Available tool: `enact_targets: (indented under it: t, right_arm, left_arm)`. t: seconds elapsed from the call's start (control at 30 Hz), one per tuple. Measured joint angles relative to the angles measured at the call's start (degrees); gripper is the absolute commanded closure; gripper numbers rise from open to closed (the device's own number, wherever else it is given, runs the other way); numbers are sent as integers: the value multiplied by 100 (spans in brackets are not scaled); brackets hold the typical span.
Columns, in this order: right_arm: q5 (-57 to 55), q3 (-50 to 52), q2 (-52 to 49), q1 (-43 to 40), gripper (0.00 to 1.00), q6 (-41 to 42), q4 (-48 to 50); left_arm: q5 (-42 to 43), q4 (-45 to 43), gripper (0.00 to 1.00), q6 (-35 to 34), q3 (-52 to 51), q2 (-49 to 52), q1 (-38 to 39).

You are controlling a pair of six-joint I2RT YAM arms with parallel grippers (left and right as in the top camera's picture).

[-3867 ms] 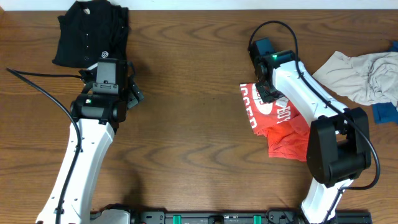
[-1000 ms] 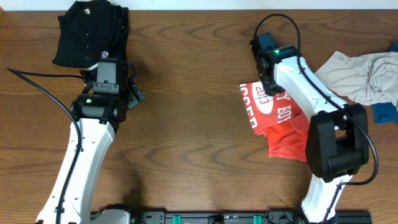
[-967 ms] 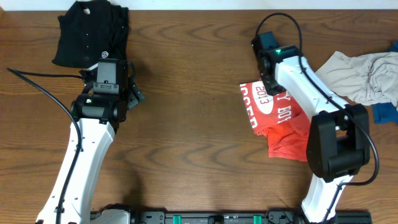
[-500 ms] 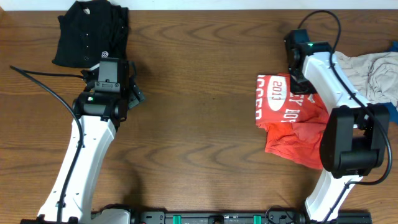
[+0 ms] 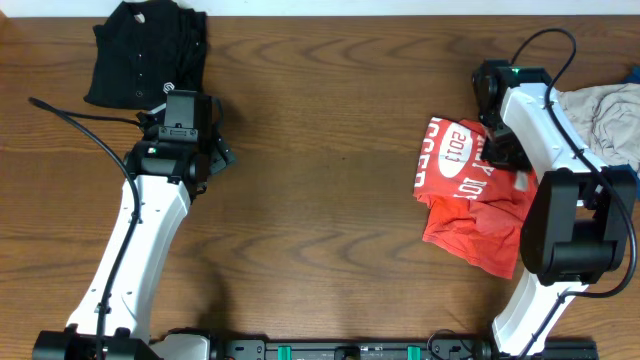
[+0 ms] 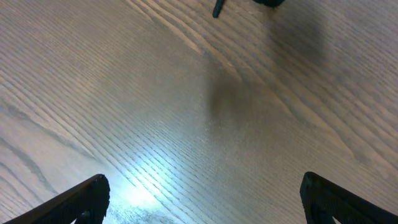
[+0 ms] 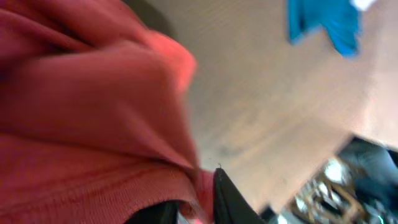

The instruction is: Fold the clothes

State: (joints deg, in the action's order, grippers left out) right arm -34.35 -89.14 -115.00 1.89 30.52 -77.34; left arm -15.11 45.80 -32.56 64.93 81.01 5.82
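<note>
Wooden bench point(image 5: 330, 150): left hand point(image 6: 205, 202) gapes wide, empty; right hand point(image 7: 189, 211) has red T-shirt point(image 5: 465, 200) between its fingers, grip undeterminable.

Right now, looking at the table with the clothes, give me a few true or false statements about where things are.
The red-orange T-shirt with white lettering lies on the wooden table's right half. True.
The black buttoned shirt touches it. False: it lies apart, at the far left corner.
The left arm's jaws stand open over bare wood. True.
The pale grey garment covers the black shirt. False: it lies at the right edge.
</note>
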Motion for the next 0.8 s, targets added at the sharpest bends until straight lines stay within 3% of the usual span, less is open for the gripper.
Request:
enact_targets:
  t: [0.1, 0.2, 0.23, 0.5, 0.67, 0.8]
  right_arm:
    - [-363, -2, 0, 0, 63, 409, -422]
    - [-636, -2, 0, 0, 41, 780, -667]
    - [-686, -7, 0, 0, 40, 835, -721]
    - [-748, -507, 11, 0, 44, 1217, -1182]
    - [216, -999, 271, 129, 49, 251, -466]
    - [1834, -1165, 597, 452, 74, -1023, 149]
  left_arm:
    - [0, -39, 2, 0, 0, 0, 0]
    - [0, -61, 2, 0, 0, 0, 0]
    - [0, -61, 2, 0, 0, 0, 0]
    - [0, -63, 2, 0, 0, 0, 0]
    - [0, -129, 2, 0, -2, 0, 0]
    - [0, -146, 2, 0, -2, 0, 0]
